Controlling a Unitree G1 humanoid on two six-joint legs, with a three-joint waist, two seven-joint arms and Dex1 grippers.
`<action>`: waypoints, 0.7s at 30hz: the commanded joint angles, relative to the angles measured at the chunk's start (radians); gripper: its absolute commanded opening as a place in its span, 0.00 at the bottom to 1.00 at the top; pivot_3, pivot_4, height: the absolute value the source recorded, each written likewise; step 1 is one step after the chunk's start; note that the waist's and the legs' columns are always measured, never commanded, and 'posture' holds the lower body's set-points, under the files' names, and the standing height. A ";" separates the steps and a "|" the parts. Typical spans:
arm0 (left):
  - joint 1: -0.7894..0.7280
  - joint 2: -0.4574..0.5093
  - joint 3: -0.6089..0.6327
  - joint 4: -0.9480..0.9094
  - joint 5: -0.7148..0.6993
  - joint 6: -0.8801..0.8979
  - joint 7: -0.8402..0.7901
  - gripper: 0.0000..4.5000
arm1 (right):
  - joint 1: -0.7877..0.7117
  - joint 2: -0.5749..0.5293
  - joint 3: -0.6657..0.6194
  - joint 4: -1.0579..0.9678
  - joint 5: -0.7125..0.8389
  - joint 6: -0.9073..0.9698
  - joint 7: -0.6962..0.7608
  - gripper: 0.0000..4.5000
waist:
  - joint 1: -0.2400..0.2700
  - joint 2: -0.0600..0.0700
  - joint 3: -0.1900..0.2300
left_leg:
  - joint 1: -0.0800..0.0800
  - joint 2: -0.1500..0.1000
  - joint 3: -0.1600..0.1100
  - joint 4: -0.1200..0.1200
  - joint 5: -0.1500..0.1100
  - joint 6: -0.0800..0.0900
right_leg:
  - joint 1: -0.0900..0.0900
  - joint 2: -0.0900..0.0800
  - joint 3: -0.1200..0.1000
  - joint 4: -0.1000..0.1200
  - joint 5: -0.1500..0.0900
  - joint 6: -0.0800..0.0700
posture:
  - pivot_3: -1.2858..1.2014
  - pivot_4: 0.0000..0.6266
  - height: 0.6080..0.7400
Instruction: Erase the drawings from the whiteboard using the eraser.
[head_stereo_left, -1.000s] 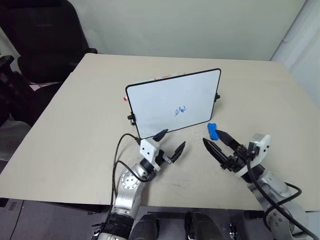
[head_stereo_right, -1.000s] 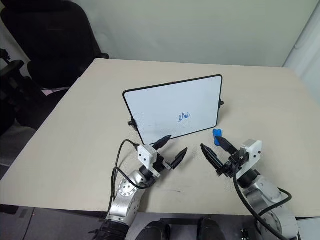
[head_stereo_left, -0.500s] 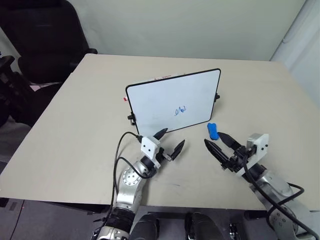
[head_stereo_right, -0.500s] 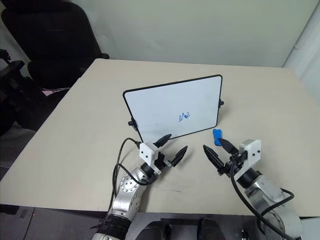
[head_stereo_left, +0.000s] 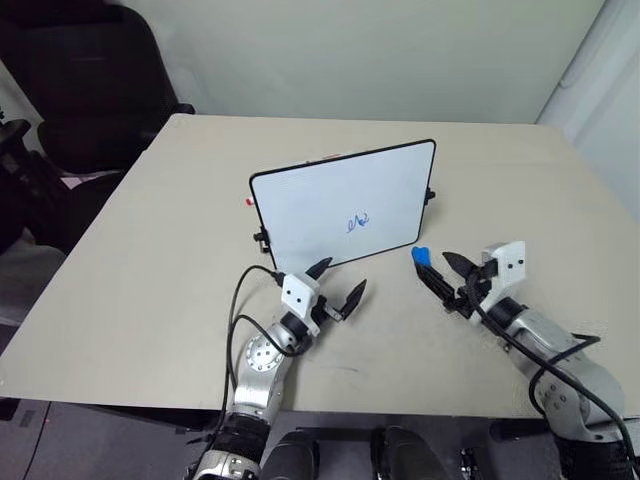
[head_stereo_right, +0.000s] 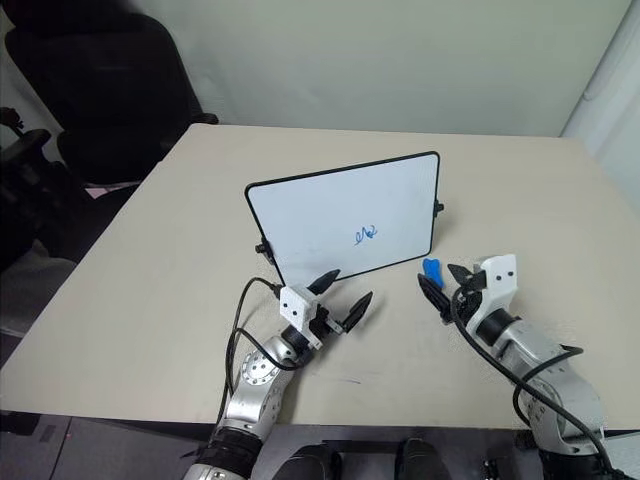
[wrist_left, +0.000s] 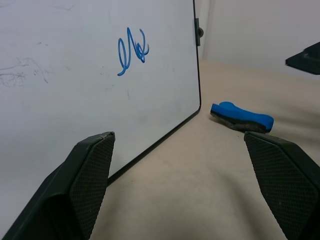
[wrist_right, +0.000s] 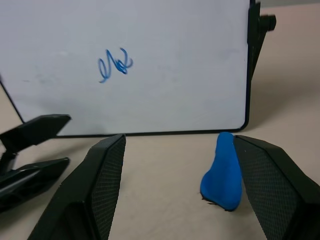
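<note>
A: Beige table (head_stereo_left: 150, 290), dark chair (head_stereo_left: 90, 80) at ten o'clock; whiteboard (head_stereo_left: 330, 200) propped up mid-table, drawings (head_stereo_left: 358, 222) toward its lower right; where's the eraser (head_stereo_left: 421, 260)?

B: Lying on the table just beside the board's five o'clock corner, untouched; right gripper (head_stereo_left: 448, 278) hovers at its four o'clock, fingers spread, empty; left gripper (head_stereo_left: 338, 283) spread too, empty, near the board's bottom edge.

A: Handling?

B: Probably light, slightly soft underneath; pinch its long sides mid-length; the board may tip or slide if pressed hard.

Blue eraser (head_stereo_left: 422, 259) lies beside upright, scribbled whiteboard (head_stereo_left: 340, 207).
</note>
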 joint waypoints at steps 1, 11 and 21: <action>0.033 -0.008 -0.011 0.000 0.001 -0.012 0.002 1.00 | -0.065 -0.008 0.024 0.038 -0.047 0.040 -0.032 0.80 | 0.000 0.001 -0.001 | 0.000 0.000 0.000 0.000 0.000 0.000 | 0.000 0.000 0.000 0.000 0.000 0.000 | 0.52 0.24 1.00; 0.060 0.004 -0.007 -0.045 0.000 -0.002 0.007 1.00 | -0.276 0.013 0.082 0.245 -0.140 0.260 -0.087 0.80 | 0.000 0.004 -0.001 | 0.001 0.001 0.000 -0.003 -0.004 -0.001 | -0.001 0.000 0.000 0.000 0.001 -0.007 | 0.52 0.24 1.00; 0.088 0.006 -0.005 -0.086 0.005 0.000 0.027 1.00 | -0.307 -0.011 0.094 0.204 -0.155 0.411 -0.081 0.80 | 0.001 0.004 -0.001 | 0.002 0.001 0.000 -0.011 -0.007 -0.004 | -0.003 0.000 0.000 0.000 0.000 -0.006 | 0.52 0.24 1.00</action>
